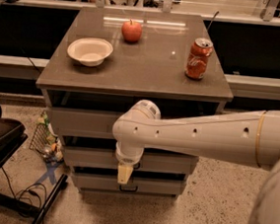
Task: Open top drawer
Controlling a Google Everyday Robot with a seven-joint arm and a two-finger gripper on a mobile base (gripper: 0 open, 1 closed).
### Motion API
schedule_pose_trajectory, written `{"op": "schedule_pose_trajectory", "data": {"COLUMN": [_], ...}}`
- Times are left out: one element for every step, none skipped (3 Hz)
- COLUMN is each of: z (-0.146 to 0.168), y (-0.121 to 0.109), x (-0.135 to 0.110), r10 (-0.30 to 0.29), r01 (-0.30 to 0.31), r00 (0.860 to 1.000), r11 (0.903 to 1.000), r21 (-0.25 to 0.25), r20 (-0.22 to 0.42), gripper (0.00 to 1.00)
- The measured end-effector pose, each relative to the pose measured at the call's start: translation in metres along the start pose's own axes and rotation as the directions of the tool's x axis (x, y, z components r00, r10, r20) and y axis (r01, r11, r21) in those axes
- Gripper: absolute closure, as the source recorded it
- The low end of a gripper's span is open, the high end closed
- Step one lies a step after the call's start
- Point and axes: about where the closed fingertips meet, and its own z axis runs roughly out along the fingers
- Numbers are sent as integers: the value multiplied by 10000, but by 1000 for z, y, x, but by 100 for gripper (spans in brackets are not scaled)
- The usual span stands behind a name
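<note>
Top drawer [82,123] sits under the worktop [149,70], middle hidden by the arm [202,135]; the hand [124,173] hangs before the lower drawers [167,164], its state impossible to tell.

Tabletop [149,68]: bowl [90,51], apple [131,31], soda can [198,58] (upright, R side); wire basket [42,139] on floor [210,210], L of hand [123,176].

**Lighting.** Warm, dim indoor light fell from above. Two pale strips of glare lay on the cabinet top [149,70] near its far edge, beside the apple [131,31]. The recess above the top drawer [79,123] lay in deep shadow. The white arm [202,135] was lit brightest along its upper side; the gripper [124,173], hanging before the lower drawers [164,163], sat shaded beneath it.
</note>
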Motion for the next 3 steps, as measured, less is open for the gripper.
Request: {"op": "schedule_pose_trajectory", "data": {"z": [1,0,-6], "y": [1,1,7], "x": [-2,-2,-2], "r10": [-26,-26,38], "r01": [26,26,-39], "r00": [10000,10000,10000], "r11": [10000,10000,9999], "r21": [-26,-27,140], "r20": [16,16,63], "gripper": [47,70,94]}}
